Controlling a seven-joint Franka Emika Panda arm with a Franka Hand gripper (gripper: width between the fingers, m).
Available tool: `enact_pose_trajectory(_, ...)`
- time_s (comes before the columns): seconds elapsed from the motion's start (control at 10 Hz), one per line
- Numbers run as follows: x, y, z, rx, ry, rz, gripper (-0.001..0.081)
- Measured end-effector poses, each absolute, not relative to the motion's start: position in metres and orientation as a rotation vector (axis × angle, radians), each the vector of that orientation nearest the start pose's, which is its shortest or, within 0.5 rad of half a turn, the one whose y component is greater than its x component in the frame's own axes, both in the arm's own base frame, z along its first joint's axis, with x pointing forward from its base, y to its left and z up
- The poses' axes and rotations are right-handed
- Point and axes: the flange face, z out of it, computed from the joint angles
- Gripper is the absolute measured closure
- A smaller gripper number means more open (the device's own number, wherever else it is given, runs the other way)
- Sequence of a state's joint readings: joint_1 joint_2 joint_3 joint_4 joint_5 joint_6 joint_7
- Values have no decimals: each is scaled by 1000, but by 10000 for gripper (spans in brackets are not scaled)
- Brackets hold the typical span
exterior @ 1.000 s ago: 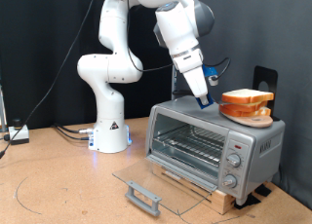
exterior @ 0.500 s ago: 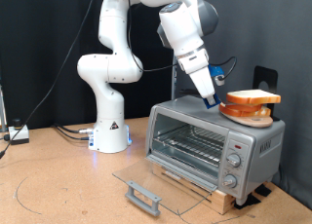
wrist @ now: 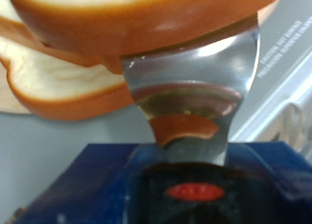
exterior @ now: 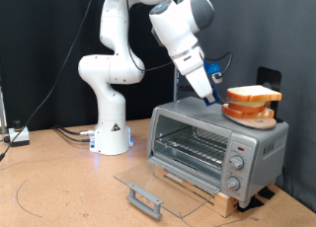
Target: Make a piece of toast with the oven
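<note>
The silver oven [exterior: 212, 138] stands on a wooden board with its glass door [exterior: 148, 181] folded down flat and its wire rack bare. On its roof lie three slices of bread. My gripper [exterior: 216, 97] reaches in from the exterior view's left and holds a spatula whose metal blade is under the upper piece of toast [exterior: 254, 93], which sits slightly raised above the lower slices [exterior: 249, 113]. In the wrist view the upper slice [wrist: 146, 15] lies on the metal blade [wrist: 190, 88], with the other slices [wrist: 58, 78] beside it.
The robot base [exterior: 111, 128] stands at the exterior view's left of the oven. The door's light grey bar handle [exterior: 145, 199] juts out low over the table. Knobs [exterior: 238, 164] are on the oven's right front. A black stand [exterior: 267, 81] rises behind the toast.
My gripper lifted the upper slice with the spatula. That slice now sits a little higher than before, apart from the lower ones.
</note>
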State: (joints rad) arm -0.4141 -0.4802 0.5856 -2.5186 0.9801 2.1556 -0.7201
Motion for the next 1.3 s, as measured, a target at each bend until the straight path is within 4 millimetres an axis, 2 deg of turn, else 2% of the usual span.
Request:
enact_pose_trajectory(0.4,413,80,444,-2563,-389,-393,395)
enact_pose_trajectory(0.7,410,76,444,-2571,-391,-387,395)
enact_pose_trajectory(0.8,408,69,445,-2558,-409,-388,395)
enact_pose_trajectory(1.1,395,27,450,-2550,-468,-434,395)
enact_pose_trajectory(1.3,386,-4,453,-2575,-439,-453,395)
